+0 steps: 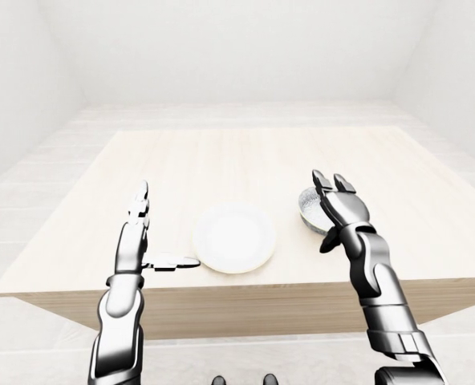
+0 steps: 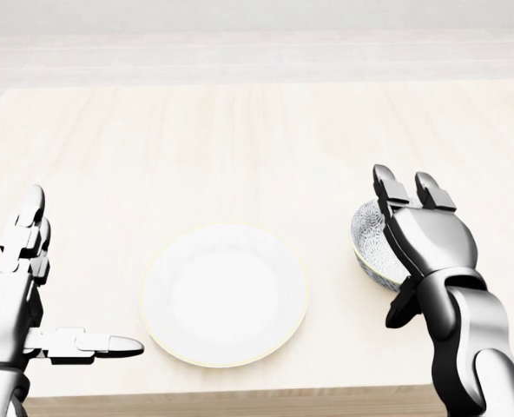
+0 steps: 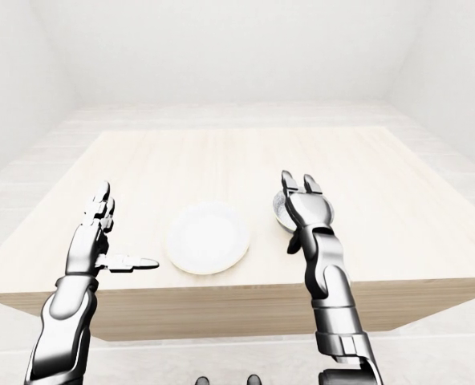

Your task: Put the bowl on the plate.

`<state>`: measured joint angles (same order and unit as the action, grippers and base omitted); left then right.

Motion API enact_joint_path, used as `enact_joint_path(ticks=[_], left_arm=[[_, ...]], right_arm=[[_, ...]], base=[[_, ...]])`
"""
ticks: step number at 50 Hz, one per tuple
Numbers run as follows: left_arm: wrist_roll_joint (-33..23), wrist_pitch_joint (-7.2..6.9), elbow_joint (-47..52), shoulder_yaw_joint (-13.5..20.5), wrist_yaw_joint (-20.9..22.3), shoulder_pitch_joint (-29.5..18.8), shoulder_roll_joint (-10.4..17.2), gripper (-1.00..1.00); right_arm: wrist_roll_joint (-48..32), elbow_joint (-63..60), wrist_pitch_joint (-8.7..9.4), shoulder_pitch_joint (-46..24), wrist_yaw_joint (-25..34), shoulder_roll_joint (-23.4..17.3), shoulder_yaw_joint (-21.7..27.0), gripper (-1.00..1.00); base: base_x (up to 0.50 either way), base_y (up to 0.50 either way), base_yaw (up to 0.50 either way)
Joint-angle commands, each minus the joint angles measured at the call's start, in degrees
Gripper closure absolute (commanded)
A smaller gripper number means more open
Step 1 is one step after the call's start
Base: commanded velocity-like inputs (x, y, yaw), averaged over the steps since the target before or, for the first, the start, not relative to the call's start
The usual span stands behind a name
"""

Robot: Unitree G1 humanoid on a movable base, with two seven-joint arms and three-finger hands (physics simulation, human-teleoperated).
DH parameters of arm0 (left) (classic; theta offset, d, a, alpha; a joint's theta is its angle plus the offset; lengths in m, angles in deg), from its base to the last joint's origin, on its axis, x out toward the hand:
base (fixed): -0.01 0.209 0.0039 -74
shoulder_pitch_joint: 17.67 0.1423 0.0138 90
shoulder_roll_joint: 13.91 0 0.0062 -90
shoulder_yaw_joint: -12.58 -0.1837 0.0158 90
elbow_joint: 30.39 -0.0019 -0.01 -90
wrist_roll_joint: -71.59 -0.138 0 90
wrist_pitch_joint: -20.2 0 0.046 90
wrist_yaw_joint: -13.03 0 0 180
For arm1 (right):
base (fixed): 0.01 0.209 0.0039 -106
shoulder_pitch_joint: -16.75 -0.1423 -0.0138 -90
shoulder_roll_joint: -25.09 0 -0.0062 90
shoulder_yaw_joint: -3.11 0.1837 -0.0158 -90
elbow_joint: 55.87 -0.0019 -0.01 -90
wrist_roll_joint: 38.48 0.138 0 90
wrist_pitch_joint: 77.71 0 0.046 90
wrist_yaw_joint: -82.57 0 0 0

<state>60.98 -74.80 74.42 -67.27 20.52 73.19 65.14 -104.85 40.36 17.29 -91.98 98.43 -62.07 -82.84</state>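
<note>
A white plate (image 2: 225, 294) lies on the wooden table (image 2: 240, 148) near its lower edge in the head view. To its right sits a small patterned bowl (image 2: 372, 243), partly hidden by my right hand (image 2: 406, 228). That hand stands open over the bowl's right side, fingers pointing up the view, thumb low by the bowl's lower rim; nothing is closed round the bowl. My left hand (image 2: 53, 287) is open at the plate's left, fingers (image 2: 27, 230) upright and thumb pointing toward the plate, a short gap away from it.
The light wooden table fills most of the head view, with its near edge (image 1: 237, 289) just below the plate. A pale floor and white walls surround it in the eye views.
</note>
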Motion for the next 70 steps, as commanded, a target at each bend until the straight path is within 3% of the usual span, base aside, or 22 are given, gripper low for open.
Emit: enact_joint_path(ticks=[1,24,70], left_arm=[[0.2,0.0,-1.15,0.29,-0.1,-0.33,0.23,-1.0],[0.59,0.0,-3.21,0.63,-0.33,-0.92,0.7,-1.0],[0.54,0.0,-0.44,1.39,-0.36,-0.83,0.85,-1.0]], right_arm=[[-2.94,5.52,0.0,-2.33,-0.79,-0.73,0.06,-1.0],[-6.95,17.77,0.0,-5.54,-4.27,-1.1,-2.05,-1.0],[-9.09,23.47,0.0,-4.08,-5.74,-3.13,-1.97,-1.0]], base=[[0.0,0.0,0.0],[0.0,0.0,0.0],[0.0,0.0,0.0]])
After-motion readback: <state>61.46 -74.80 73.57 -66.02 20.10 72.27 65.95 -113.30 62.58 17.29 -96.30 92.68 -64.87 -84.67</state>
